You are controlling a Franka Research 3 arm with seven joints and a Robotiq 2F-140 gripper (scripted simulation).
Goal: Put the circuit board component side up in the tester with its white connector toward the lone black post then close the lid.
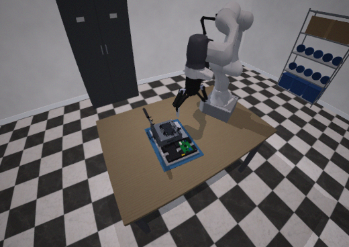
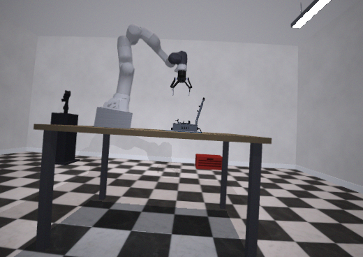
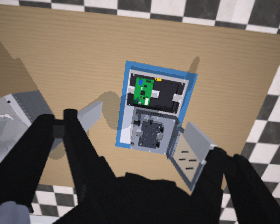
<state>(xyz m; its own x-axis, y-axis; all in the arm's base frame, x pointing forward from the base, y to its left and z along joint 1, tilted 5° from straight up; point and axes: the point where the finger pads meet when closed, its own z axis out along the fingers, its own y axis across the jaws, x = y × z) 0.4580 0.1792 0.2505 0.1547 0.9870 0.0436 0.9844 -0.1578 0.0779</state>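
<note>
The green circuit board [image 1: 185,147] [image 3: 143,92] lies in one end of the black tray [image 1: 172,153] [image 3: 166,103], component side up. Its white connector [image 3: 147,101] is at the end nearer the tester in the wrist view. The grey tester [image 1: 168,139] [image 2: 185,127] [image 3: 136,138] stands beside the tray, with no board on its dark middle. Its lid [image 1: 146,114] [image 2: 199,111] stands up, leaning slightly outward. The pins and the lone black post are too small to tell apart. My gripper [image 1: 192,107] [image 2: 181,93] [image 3: 144,119] is open and empty, high above the tester.
Tray and tester stand on a blue mat [image 1: 166,168] [image 3: 161,69] on the wooden table [image 1: 134,186] [image 2: 237,138]. The raised lid is the tall obstacle, on the side away from the arm's base [image 1: 218,109] [image 2: 113,118]. A red box [image 2: 209,162] is on the floor.
</note>
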